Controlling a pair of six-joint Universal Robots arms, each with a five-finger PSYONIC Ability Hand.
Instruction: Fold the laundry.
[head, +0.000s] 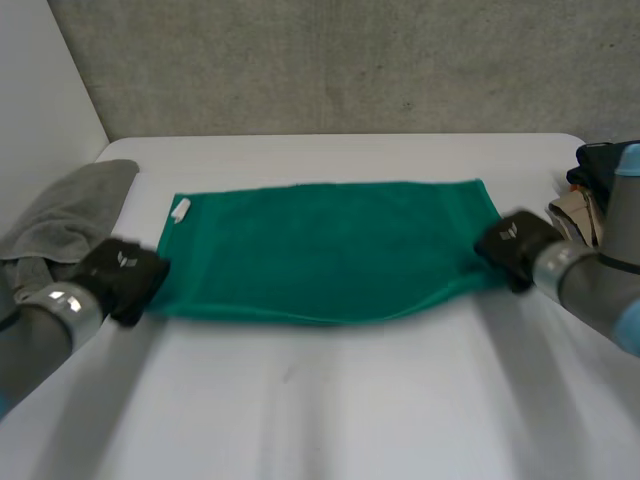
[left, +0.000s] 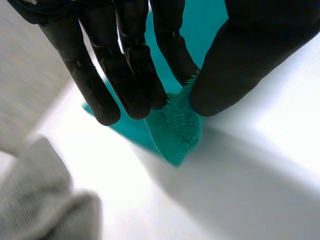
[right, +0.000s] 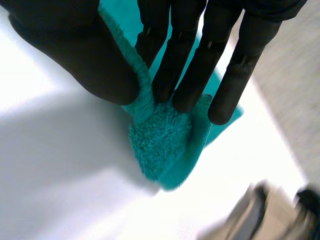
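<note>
Mid-table (head: 320, 400), near edge lifted: green towel (head: 330, 250). Left hand (head: 125, 275) pinching near-left corner between thumb and fingers; right hand (head: 515, 245) pinching near-right corner likewise. Risk: shallow pinches slipping during lift; uneven pull skewing fold; grey towel (head: 70, 215) crowding left table edge.

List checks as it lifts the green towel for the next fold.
1. Left hand pinches the near-left towel corner: ok.
2. Right hand pinches the near-right corner: ok.
3. Towel flat on table: no, near edge lifted and sagging.
4. Grey cloth apart from towel: ok.
5. Pile by right arm apart from towel: ok.
6. Every layer caught in each pinch: cannot tell.
</note>
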